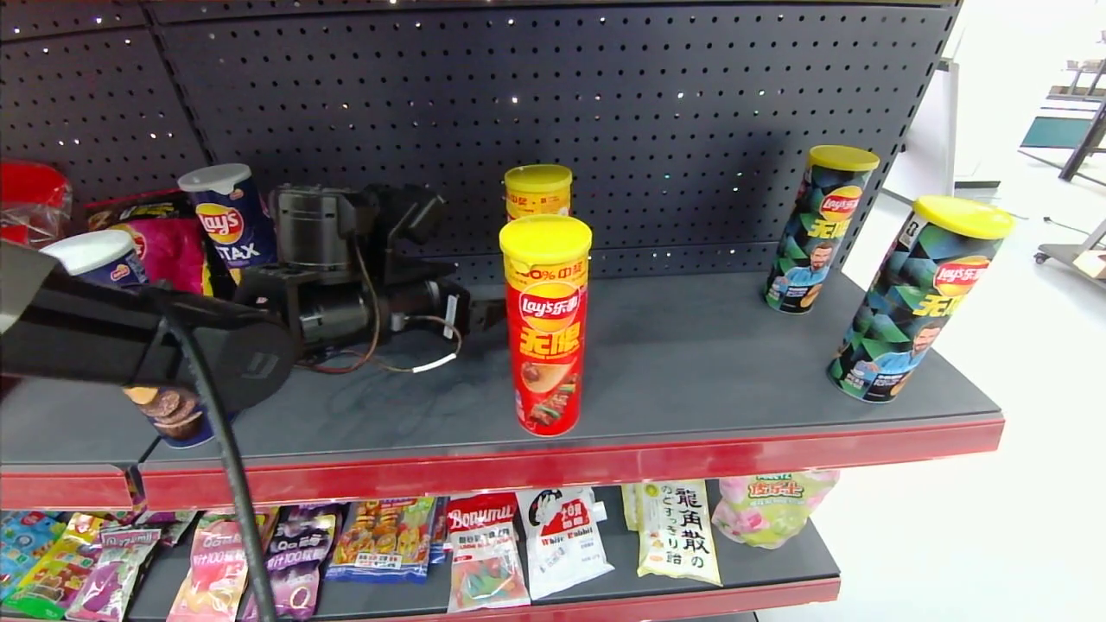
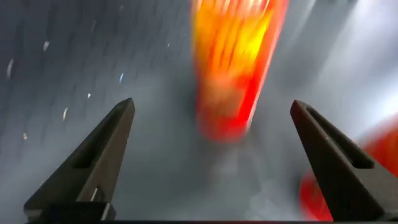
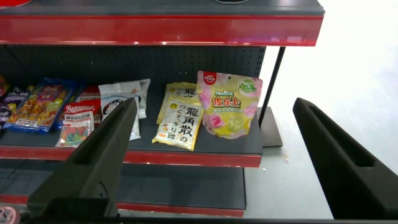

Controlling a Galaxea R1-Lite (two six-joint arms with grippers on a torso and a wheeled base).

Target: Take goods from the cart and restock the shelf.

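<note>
Left wrist view shows the left gripper (image 2: 211, 104) spread wide and empty, just beside the tall red cardboard crisp can with yellow lid (image 1: 546, 328), which stands upright at the dark grey metal shelf's (image 1: 691, 371) front, presumably to face shoppers. The right gripper (image 3: 214, 102), likewise spread, hangs off to the right of that can.

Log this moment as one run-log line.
left gripper: open, by red can on upper shelf | right gripper: open, facing snack bags lower down | red can: upright, ungripped
</note>
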